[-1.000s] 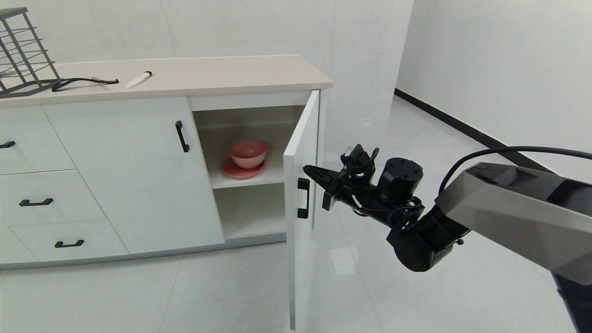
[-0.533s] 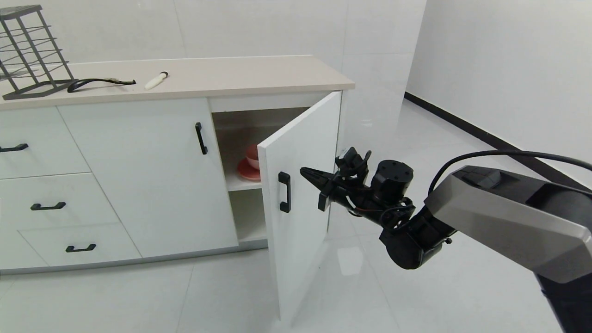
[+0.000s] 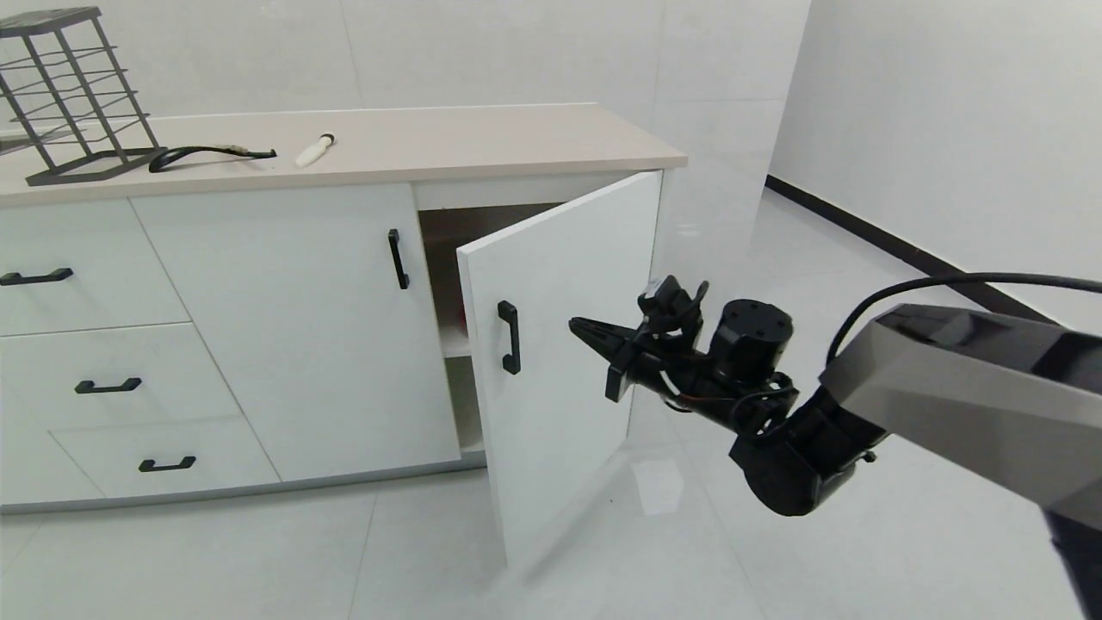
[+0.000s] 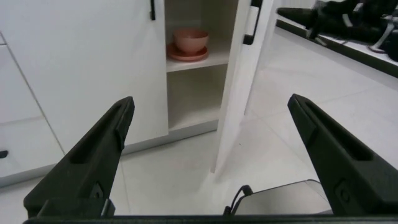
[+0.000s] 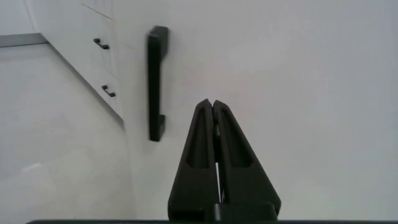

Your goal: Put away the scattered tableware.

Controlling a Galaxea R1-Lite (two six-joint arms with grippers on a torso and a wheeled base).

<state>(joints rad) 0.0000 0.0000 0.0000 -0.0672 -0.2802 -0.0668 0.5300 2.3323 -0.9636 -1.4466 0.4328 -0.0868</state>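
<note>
Pink bowl (image 4: 190, 40) sits on a pink plate (image 4: 186, 56) on the cabinet's upper shelf (image 4: 196, 62), behind the partly open door (image 3: 560, 284). The right gripper (image 3: 578, 327), closed and empty, points at the door face near its black handle (image 3: 510, 337). The left gripper (image 4: 211, 102) is wide open.

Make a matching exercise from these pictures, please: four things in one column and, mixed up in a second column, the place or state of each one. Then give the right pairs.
Column one:
1. pink bowl
2. cabinet door
3. right gripper
4. wire rack

Column two:
a. shut, holding nothing
b. standing on the countertop
c. partly open
d. on a plate on the shelf inside the cabinet

Right pairs: 1-d, 2-c, 3-a, 4-b
</note>
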